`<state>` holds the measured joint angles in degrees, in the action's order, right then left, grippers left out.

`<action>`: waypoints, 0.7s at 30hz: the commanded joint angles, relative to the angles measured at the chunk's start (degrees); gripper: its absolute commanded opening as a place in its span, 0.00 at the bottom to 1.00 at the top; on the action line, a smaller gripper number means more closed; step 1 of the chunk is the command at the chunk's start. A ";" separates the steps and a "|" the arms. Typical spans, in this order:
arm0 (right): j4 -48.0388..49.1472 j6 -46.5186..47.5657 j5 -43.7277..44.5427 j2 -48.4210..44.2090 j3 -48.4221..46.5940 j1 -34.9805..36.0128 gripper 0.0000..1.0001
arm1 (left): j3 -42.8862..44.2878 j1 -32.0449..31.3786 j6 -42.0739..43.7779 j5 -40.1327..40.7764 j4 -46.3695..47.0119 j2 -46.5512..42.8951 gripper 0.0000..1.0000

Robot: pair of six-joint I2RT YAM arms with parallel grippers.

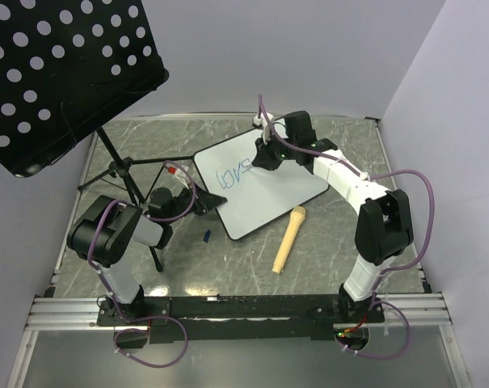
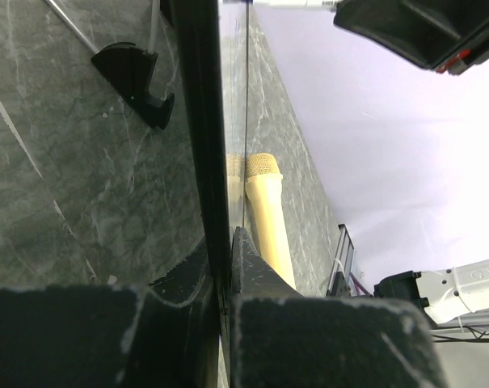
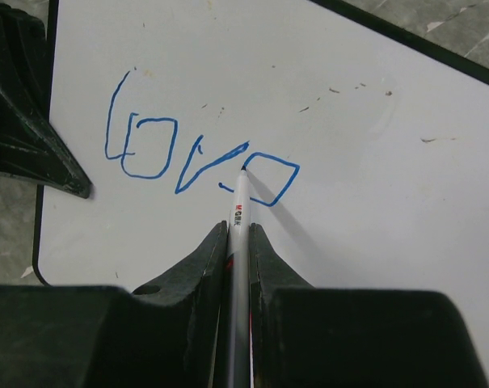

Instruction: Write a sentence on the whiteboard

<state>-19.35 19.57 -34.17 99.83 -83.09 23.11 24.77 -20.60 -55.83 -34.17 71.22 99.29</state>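
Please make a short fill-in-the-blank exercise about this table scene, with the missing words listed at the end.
1. The right gripper holds a thin white marker pen whose ink is ____.
2. The pen tip touches the white rectangular ____ with a thin black rim.
3. The left gripper clamps the board's ____ between its jaws.
4. A cream-coloured microphone-shaped object lies on the grey marble-patterned ____.

Missing words: blue; whiteboard; edge; table

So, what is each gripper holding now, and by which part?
The right gripper holds a marker by its barrel, tip on the whiteboard. The left gripper clamps the whiteboard's edge.
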 commanded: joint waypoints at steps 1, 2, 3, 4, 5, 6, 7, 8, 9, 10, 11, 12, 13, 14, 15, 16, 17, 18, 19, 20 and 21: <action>-2.09 1.61 -0.10 -2.97 2.92 0.44 0.00 | 1.42 -0.76 5.38 -3.27 10.61 -1.29 0.01; -2.18 1.87 -0.28 -3.41 3.28 0.44 0.00 | 1.50 -0.76 5.38 -3.27 10.61 -1.46 0.01; -2.18 1.96 -0.45 -3.68 3.81 0.44 0.00 | 1.50 -0.76 5.47 -3.18 10.52 -1.55 0.01; -2.09 2.05 -0.37 -3.94 4.86 0.44 0.00 | 1.59 -0.76 5.47 -3.27 10.43 -1.46 0.01; -2.00 2.14 -0.45 -4.55 5.39 0.44 0.00 | 1.68 -0.76 5.47 -3.18 10.34 -1.55 0.01; -1.92 2.22 -0.46 -4.82 6.09 0.44 0.00 | 1.68 -0.76 5.56 -3.27 10.34 -1.55 0.01; -2.09 2.49 -0.46 -5.08 6.44 0.44 0.00 | 1.77 -0.76 5.56 -3.27 10.25 -1.55 0.01; -2.27 2.57 -0.54 -5.35 6.62 0.44 0.00 | 1.77 -0.76 5.65 -3.27 10.17 -1.55 0.01; -2.27 2.66 -0.28 -5.52 7.23 0.44 0.00 | 1.86 -0.76 5.56 -3.27 10.17 -1.55 0.01; -2.35 2.75 -0.02 -6.05 7.50 0.44 0.00 | 1.94 -0.76 5.56 -3.27 10.08 -1.64 0.01; -2.18 2.93 0.33 -6.23 7.85 0.35 0.00 | 1.86 -0.76 5.65 -3.18 10.08 -1.64 0.01; -2.09 3.01 1.12 -6.32 8.20 0.27 0.00 | 1.86 -0.76 5.65 -3.27 9.90 -1.73 0.01; -1.92 3.01 1.56 -6.66 8.29 -0.08 0.00 | 1.77 -0.76 5.74 -3.18 9.82 -1.90 0.01; -1.92 3.01 1.74 -6.67 8.29 -0.43 0.00 | 1.77 -0.76 5.74 -3.35 9.73 -1.99 0.01; -1.83 2.93 1.92 -6.67 8.12 -0.87 0.00 | 1.77 -0.76 5.82 -3.36 9.55 -2.16 0.01; -1.83 2.93 2.00 -6.58 7.94 -1.57 0.00 | 1.77 -0.76 5.82 -3.27 9.55 -2.17 0.01; -2.09 3.01 2.09 -6.58 7.68 -1.93 0.00 | 1.68 -0.76 6.00 -3.44 9.55 -2.25 0.01; -2.18 3.10 2.18 -6.49 7.59 -2.19 0.00 | 1.68 -0.76 6.00 -3.36 9.29 -2.51 0.01; -2.00 3.10 2.27 -6.49 7.59 -2.72 0.00 | 1.68 -0.76 6.09 -3.44 9.11 -2.60 0.01; -2.00 3.19 2.44 -6.40 7.50 -2.90 0.00 | 1.68 -0.76 6.17 -3.36 9.02 -2.69 0.01; -2.00 3.19 2.62 -6.23 7.42 -3.16 0.00 | 1.68 -0.76 6.18 -3.44 9.02 -2.69 0.01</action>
<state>-21.19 21.52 -34.46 95.29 -75.59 21.65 24.80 -20.60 -55.20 -34.22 71.29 99.26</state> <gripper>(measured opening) 0.182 0.070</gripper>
